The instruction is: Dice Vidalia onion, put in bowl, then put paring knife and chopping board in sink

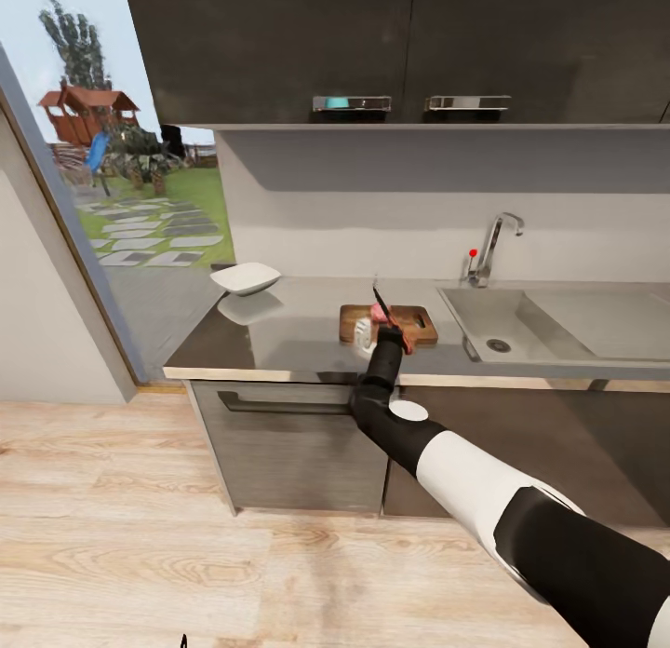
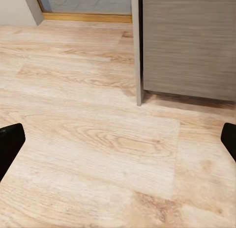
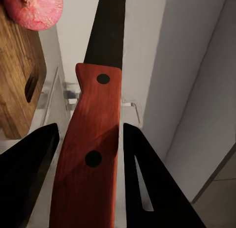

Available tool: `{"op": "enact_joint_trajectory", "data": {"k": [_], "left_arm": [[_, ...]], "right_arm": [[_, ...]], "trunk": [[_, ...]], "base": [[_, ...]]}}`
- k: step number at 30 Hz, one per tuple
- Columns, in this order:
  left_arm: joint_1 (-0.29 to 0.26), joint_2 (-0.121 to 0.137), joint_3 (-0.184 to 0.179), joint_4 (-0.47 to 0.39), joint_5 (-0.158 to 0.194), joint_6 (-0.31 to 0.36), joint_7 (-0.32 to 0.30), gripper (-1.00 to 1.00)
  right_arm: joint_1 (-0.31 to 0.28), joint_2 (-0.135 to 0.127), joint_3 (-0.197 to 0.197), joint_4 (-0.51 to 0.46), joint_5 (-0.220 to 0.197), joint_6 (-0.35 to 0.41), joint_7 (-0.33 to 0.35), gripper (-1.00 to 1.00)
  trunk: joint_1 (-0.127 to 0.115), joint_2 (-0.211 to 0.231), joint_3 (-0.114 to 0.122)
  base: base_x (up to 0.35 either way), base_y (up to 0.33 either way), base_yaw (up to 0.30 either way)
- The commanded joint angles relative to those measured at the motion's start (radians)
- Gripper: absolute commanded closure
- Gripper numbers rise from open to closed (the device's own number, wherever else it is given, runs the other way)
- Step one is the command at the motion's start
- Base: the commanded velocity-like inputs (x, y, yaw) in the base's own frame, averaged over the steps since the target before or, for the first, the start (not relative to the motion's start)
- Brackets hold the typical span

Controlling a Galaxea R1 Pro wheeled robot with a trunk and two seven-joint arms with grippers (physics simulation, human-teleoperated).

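— Which step?
— Dicing: the right tool [image 3: 86, 174] is clenched on the paring knife [image 3: 91, 134], over the Vidalia onion [image 1: 381, 323] on the chopping board [image 1: 414, 321].
— Next?
— Probably lowering the blade onto it. The left tool [image 2: 118, 139] hangs released.

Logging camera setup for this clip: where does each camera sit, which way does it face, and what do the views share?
Head view: high, looking down at the countertop and sink; right arm shows.
Left wrist view: faces the wooden floor and a cabinet; left gripper fingertips at the edges.
Right wrist view: looks along the paring knife in the right gripper.
Shared: Vidalia onion on chopping board, seen by head and right wrist.
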Motion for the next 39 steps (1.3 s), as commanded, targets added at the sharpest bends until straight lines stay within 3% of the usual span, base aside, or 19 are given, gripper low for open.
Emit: {"op": "enact_joint_trajectory", "data": {"k": [1, 19, 21, 39], "left_arm": [[-0.002, 0.0, -0.001, 0.003, 0.005, -0.005, -0.002, -1.0], [-0.002, 0.0, -0.001, 0.003, 0.005, -0.005, -0.002, -1.0], [-0.002, 0.0, -0.001, 0.003, 0.005, -0.005, -0.002, -1.0], [-0.002, 0.0, -0.001, 0.003, 0.005, -0.005, -0.002, -1.0]], "right_arm": [[0.002, 0.0, 0.006, 0.001, -0.002, 0.001, -0.004, 1.0], [0.02, 0.0, 0.004, 0.0, 0.005, -0.018, -0.008, 1.0], [0.02, 0.0, 0.004, -0.001, 0.004, -0.018, -0.035, 1.0], [0.02, 0.0, 0.004, 0.0, 0.0, -0.018, -0.067, 1.0]], "trunk": [[0.0, -0.001, -0.001], [0.0, -0.001, -0.001], [0.0, -0.001, -0.001], [0.0, -0.001, -0.001]], "base": [[0.0, 0.0, 0.0], [0.0, 0.0, 0.0], [0.079, 0.0, 0.0], [0.276, 0.0, 0.0]]}}
